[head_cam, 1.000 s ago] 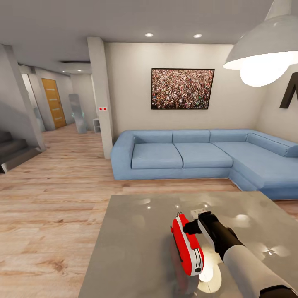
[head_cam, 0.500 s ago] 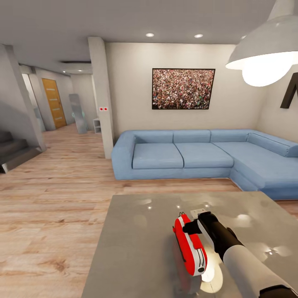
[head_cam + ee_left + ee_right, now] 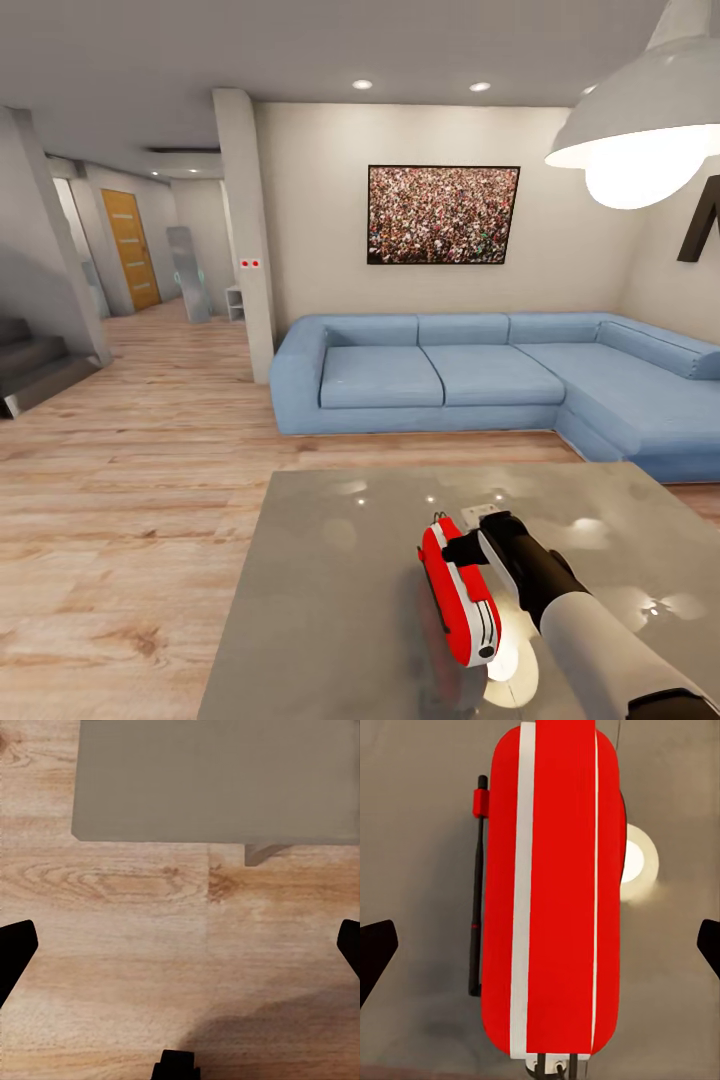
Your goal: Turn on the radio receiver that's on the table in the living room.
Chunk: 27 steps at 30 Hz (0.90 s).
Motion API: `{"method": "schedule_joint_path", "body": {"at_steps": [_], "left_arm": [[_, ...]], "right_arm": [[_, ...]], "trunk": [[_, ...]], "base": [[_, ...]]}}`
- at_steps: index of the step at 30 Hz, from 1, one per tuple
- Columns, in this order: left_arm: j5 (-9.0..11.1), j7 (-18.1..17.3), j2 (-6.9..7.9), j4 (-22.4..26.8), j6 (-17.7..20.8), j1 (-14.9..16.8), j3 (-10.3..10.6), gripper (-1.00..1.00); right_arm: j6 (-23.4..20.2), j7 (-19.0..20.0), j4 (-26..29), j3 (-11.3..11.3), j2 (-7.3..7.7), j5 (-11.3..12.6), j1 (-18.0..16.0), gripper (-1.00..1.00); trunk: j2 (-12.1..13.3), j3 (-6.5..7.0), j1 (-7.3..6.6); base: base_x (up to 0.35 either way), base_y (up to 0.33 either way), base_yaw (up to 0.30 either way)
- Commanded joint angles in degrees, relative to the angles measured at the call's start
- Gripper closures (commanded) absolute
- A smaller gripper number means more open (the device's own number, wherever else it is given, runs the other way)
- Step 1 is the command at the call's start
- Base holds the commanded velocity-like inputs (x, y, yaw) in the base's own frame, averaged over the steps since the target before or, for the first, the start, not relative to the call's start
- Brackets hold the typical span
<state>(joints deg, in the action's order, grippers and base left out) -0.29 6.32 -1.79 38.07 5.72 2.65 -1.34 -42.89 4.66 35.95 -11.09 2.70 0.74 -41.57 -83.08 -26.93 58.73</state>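
The small red radio receiver [image 3: 456, 592] with its white band stands on the glossy grey table [image 3: 330, 580] in the living room. My right gripper [image 3: 463, 549] hovers at the radio's far upper edge, just beside or touching it. In the right wrist view the radio [image 3: 562, 885] is seen along its red top, with the thin antenna [image 3: 477, 892] on one side; the right gripper [image 3: 540, 945] is open, its fingertips [image 3: 376, 945] spread wider than the radio. My left gripper [image 3: 180, 945] is open over the wood floor beside a table corner [image 3: 217, 780].
The blue L-shaped sofa [image 3: 480, 375] lies beyond the table, under the framed crowd picture [image 3: 443, 214]. A white pendant lamp [image 3: 640, 120] hangs at the upper right. A pillar [image 3: 245, 230], stairs [image 3: 30, 365] and a hallway stand to the left across the wood floor [image 3: 130, 520].
The head view has shifted very slightly. The radio and the right gripper hold the same places relative to each other.
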Motion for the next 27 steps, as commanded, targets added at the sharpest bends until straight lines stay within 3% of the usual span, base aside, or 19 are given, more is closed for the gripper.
{"method": "schedule_joint_path", "body": {"at_steps": [1,22,27], "left_arm": [[-0.02,0.00,0.01,0.00,0.00,-0.01,0.01,-1.00],[0.51,-0.43,-0.47,0.08,-0.07,0.01,0.02,-1.00],[0.63,-0.43,-0.57,0.08,-0.02,0.01,0.02,-1.00]], "right_arm": [[0.00,0.00,0.00,0.01,0.03,0.02,0.00,-1.00],[0.00,0.00,-0.09,0.01,0.35,0.21,0.00,-1.00],[0.00,0.00,-0.09,-0.04,0.34,0.22,0.00,-1.00]], "trunk": [[0.00,0.00,0.00],[0.00,0.00,0.00],[-2.01,-0.90,1.10]], "base": [[0.000,0.000,0.000],[0.000,0.000,0.000],[0.000,0.000,0.000]]}}
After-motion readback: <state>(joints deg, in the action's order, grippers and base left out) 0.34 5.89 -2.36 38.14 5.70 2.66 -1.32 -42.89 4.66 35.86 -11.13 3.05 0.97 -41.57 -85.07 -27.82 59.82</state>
